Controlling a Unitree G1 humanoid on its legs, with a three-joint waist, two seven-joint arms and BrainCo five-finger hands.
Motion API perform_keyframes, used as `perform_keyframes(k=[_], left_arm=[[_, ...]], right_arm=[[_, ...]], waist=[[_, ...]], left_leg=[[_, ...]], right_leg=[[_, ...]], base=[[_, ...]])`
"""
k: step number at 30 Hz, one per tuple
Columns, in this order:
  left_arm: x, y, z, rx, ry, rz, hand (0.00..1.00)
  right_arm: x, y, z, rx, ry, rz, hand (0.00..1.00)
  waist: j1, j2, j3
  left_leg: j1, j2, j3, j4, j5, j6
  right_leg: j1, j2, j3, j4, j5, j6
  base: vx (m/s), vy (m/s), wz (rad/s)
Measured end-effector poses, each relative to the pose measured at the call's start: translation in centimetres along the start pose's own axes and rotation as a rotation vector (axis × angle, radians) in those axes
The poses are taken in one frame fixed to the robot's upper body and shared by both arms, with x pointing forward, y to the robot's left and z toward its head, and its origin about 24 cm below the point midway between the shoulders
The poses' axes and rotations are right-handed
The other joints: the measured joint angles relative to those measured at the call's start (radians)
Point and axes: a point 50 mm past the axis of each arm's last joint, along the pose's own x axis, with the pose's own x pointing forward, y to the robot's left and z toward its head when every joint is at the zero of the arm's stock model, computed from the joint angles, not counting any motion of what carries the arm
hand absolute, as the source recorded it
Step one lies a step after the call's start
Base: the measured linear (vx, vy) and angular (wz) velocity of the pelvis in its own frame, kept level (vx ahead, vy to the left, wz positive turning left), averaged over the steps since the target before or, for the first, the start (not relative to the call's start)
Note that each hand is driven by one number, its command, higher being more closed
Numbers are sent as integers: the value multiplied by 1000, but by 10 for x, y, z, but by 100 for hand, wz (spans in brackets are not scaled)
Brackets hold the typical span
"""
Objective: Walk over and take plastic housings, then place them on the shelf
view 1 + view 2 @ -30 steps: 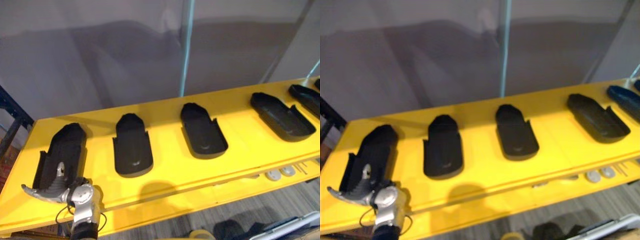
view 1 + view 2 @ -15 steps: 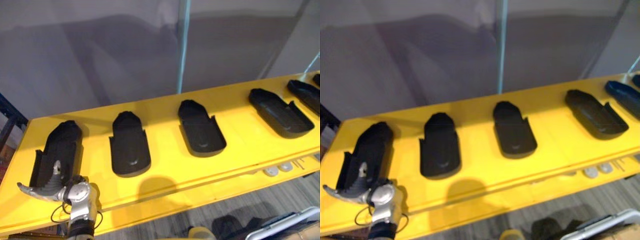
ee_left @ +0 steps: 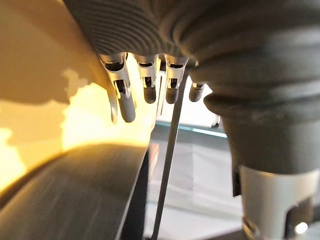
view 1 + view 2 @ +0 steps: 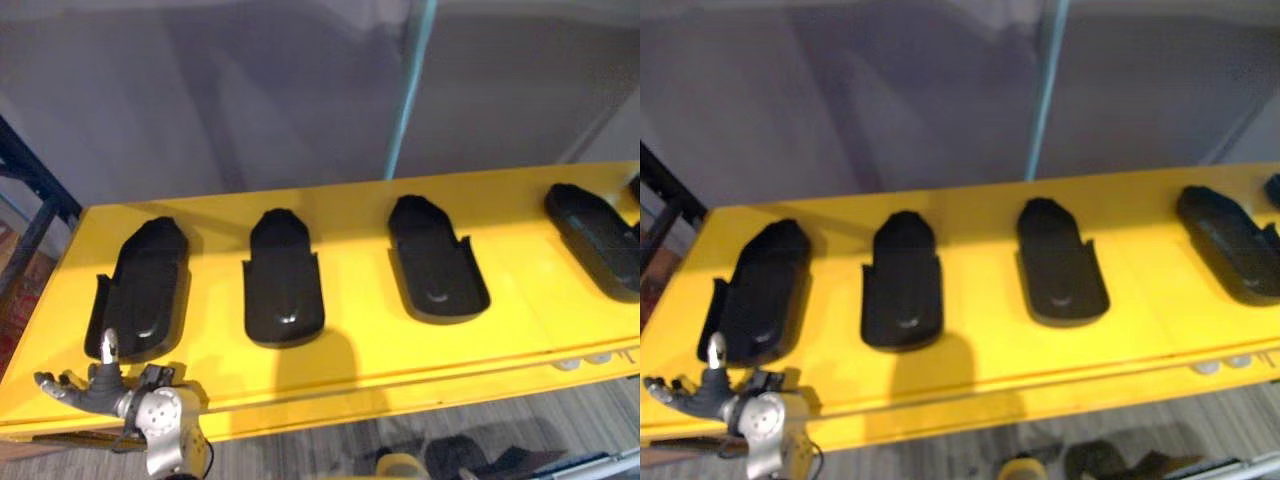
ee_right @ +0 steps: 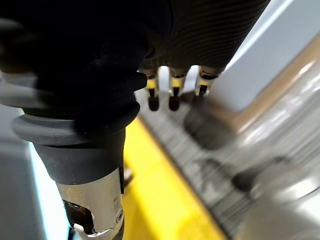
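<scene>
Housings lie well apart along the yellow shelf, probably so each has grasping room. I hold my left hand beside the leftmost housing, fingers spread and empty. My right hand hangs low, fingers relaxed, also empty.

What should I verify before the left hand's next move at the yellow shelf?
1. Left hand open and empty: ok.
2. Left hand clear of the leftmost housing: cannot tell; it overlaps the housing's near end in the eye views.
3. Leftmost housing lying flat on the yellow shelf: ok.
4. Second housing apart from the leftmost one: ok.
5. Right hand free: ok.
</scene>
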Motion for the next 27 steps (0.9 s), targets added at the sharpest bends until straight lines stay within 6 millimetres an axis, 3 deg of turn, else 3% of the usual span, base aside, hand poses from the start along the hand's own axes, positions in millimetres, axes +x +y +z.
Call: perform_keyframes(k=[5,11,13,15,20,22,23,27], left_arm=[[18,36,9,42,-52,135,0],[33,59,38,79,-245,301,0],[37,71,41,179,-288,346,0],[43,84,33,321,-266,370,0],[53,141,-15,740,37,400,0],[45,177,-41,834,299,354,0],[41,186,-47,844,359,348,0],[3,236,-78,771,738,316,0]], right_arm=[[8,4,12,12,-16,5,0],[8,-2,4,4,27,-14,0],[6,-7,-1,9,46,-29,0],[3,-17,-8,6,64,-56,0],[-2,-33,-17,23,106,-95,0],[-1,-35,-16,43,103,-103,0],[-1,-37,-16,51,102,-110,0],[-2,-47,-19,130,109,-164,0]], waist=[[20,1,-3],[39,8,-15],[39,18,-28],[40,30,-47],[39,48,-63],[40,47,-65],[40,47,-67],[43,32,-73]], left_leg=[[3,-1,-12,-1,0,0],[-13,-5,-15,-4,0,0],[-14,-6,-14,-8,0,0],[-13,-6,-13,-23,1,0],[-12,-4,-4,-40,1,-1],[-9,-3,9,-47,1,-1],[-8,-3,10,-49,1,-1],[7,-2,25,-55,1,-1]], right_leg=[[17,0,-13,-26,8,0],[17,0,-23,-61,28,4],[19,0,-23,-74,34,5],[19,0,-23,-79,34,5],[17,1,-21,-91,36,8],[14,3,-18,-91,36,8],[13,3,-18,-91,36,8],[14,5,-2,-91,36,8]], base=[[15,-14,9],[-2,-2,1],[0,0,0],[0,0,0],[29,-18,-3],[33,-28,-7],[25,-29,-4],[24,-35,-9]])
